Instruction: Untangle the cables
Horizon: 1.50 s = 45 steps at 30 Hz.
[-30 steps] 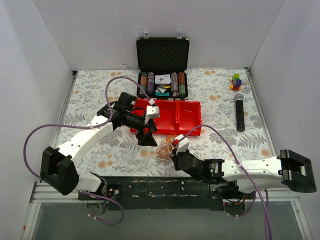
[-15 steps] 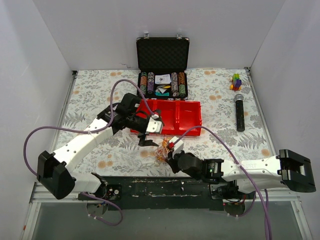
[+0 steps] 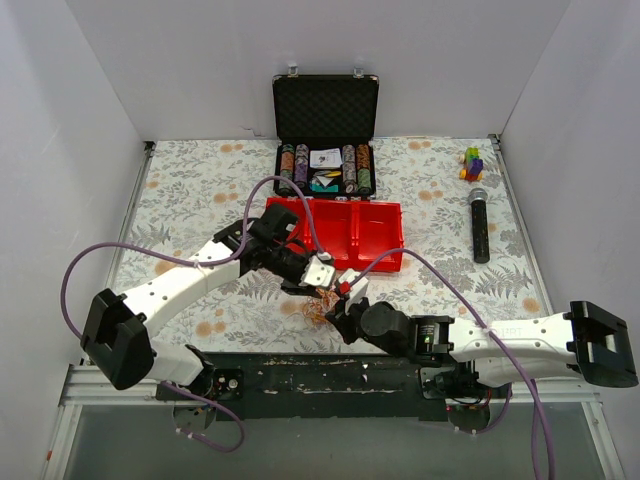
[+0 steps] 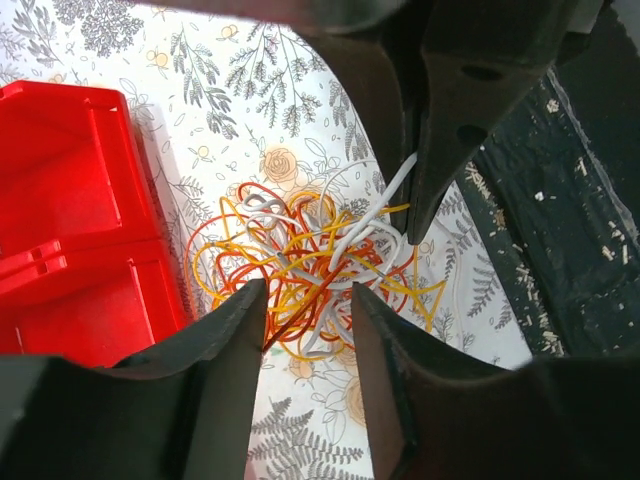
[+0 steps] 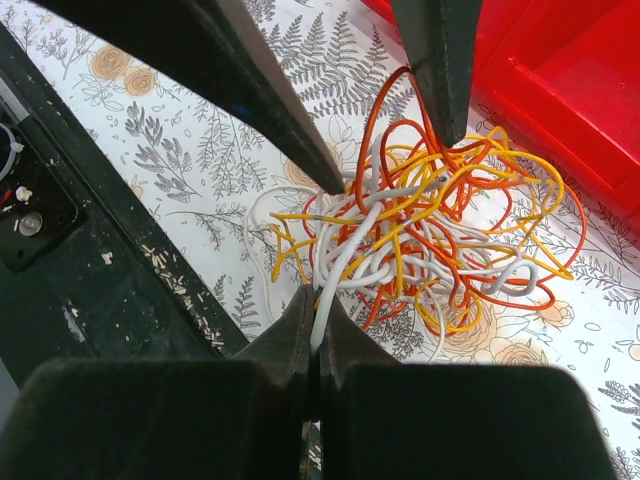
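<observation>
While the cables [image 5: 430, 230] lie knotted in one clump, none is freed | right claw [image 5: 312, 305] clenched on a white strand [image 5: 345, 262] | left claw [image 4: 308, 292] parted astride the loops

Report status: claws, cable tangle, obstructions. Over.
Left claw open, jaws astride the cables. Right claw shut on a white strand. Tangle knotted, beside red bin. Nothing blocking.

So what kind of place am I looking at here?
Probably a robot test cell: white walls box in a floral-clothed table, left arm and right arm are bolted at its edge, and unrelated props sit about: a poker chip case, microphone, red bin.
</observation>
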Each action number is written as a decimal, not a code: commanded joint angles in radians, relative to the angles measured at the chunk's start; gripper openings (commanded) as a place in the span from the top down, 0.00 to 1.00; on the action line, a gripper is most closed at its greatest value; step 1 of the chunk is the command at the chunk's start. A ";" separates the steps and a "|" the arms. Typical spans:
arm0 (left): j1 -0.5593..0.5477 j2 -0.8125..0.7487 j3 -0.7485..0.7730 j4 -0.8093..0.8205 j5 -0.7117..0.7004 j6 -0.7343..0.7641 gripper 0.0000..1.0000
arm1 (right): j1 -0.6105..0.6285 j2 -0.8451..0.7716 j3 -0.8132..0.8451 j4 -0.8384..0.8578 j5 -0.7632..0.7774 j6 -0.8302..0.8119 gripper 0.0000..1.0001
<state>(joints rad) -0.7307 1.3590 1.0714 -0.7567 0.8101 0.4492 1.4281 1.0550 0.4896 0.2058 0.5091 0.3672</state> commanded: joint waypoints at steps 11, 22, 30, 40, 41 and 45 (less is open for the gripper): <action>-0.022 -0.035 0.016 0.048 -0.012 -0.087 0.89 | 0.006 0.000 0.015 0.049 0.008 0.007 0.99; -0.003 -0.145 0.087 0.170 -0.208 -0.346 1.00 | 0.005 -0.015 -0.037 -0.014 0.107 0.084 0.99; 0.146 -0.356 0.065 0.283 -0.362 -0.540 1.00 | -0.005 -0.121 -0.143 -0.058 0.187 0.208 0.99; 0.327 -0.508 -0.025 0.600 -0.850 -0.521 1.00 | -0.006 -0.240 -0.209 -0.262 0.256 0.375 0.99; 0.377 -0.502 -0.010 0.612 -0.830 -0.544 1.00 | -0.006 -0.254 -0.212 -0.290 0.259 0.393 0.99; 0.540 -0.408 0.108 0.623 -0.815 -0.697 1.00 | -0.006 -0.265 -0.209 -0.385 0.276 0.458 0.99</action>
<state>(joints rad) -0.3710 0.9241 1.0241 -0.3912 0.2356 -0.1349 1.4197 0.7876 0.3328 0.1421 0.7166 0.7311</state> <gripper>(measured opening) 0.014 0.033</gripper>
